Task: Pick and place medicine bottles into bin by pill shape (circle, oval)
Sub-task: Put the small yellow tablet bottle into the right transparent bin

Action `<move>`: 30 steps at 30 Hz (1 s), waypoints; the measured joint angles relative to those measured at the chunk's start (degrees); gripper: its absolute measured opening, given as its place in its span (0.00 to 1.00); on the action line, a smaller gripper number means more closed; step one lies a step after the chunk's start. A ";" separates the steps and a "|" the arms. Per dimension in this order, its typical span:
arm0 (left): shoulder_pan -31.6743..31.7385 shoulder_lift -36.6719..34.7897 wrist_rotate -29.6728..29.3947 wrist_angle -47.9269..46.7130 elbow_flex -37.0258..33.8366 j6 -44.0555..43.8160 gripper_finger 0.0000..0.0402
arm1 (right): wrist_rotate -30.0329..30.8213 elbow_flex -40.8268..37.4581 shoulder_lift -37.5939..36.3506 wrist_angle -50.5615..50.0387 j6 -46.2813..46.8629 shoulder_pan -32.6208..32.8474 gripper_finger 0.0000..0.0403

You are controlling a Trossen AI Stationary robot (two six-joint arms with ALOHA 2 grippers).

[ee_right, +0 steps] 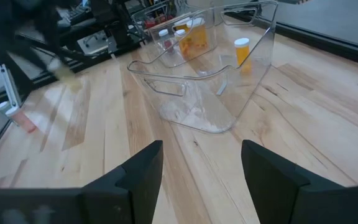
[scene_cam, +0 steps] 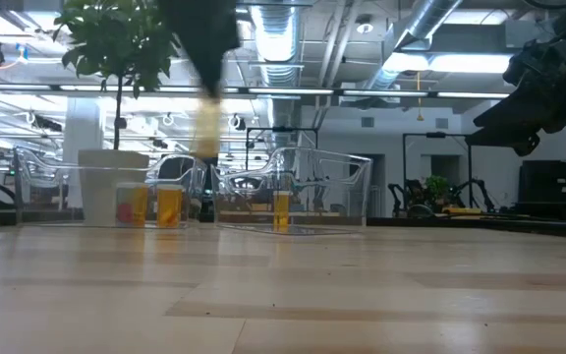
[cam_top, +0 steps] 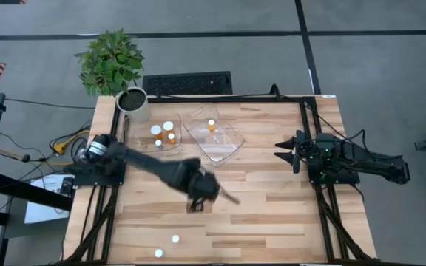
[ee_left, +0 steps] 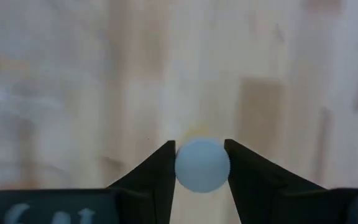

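Observation:
My left gripper (cam_top: 198, 193) hangs over the middle of the table, shut on a medicine bottle whose round white cap (ee_left: 202, 165) shows between the fingers. In the low view this bottle (scene_cam: 207, 123) is a blurred amber shape well above the tabletop. Two clear bins stand at the far side. The left bin (cam_top: 145, 145) holds several medicine bottles (cam_top: 163, 133). The right bin (cam_top: 228, 144) holds one bottle (cam_top: 211, 125), standing upright. Two more bottles (cam_top: 176, 239) stand near the table's near edge. My right gripper (ee_right: 201, 168) waits open at the right. My left gripper pinches the bottle's white cap (ee_left: 185, 177) between its two fingers, one finger on each side of the cap. The fingers come from above and point steeply down. The bottle hangs below them, upright, lifted clear of the table.
A white plant pot (cam_top: 133, 103) with a green plant stands at the table's far left corner, beside the left bin. A dark grille (cam_top: 187, 83) lies on the floor beyond the far edge. Bare wood lies between the bins and the near edge.

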 joint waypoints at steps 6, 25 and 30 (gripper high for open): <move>10.19 0.00 -4.77 -0.01 8.58 9.59 0.30 | 0.00 0.00 -0.01 -0.01 0.00 -0.02 0.56; 32.30 8.22 3.76 13.40 11.01 21.43 0.30 | -0.02 -0.04 0.24 -0.09 -0.02 0.00 0.56; 33.21 12.97 4.29 13.99 10.94 22.67 0.30 | 0.00 -0.09 0.70 -0.04 -0.02 0.00 0.56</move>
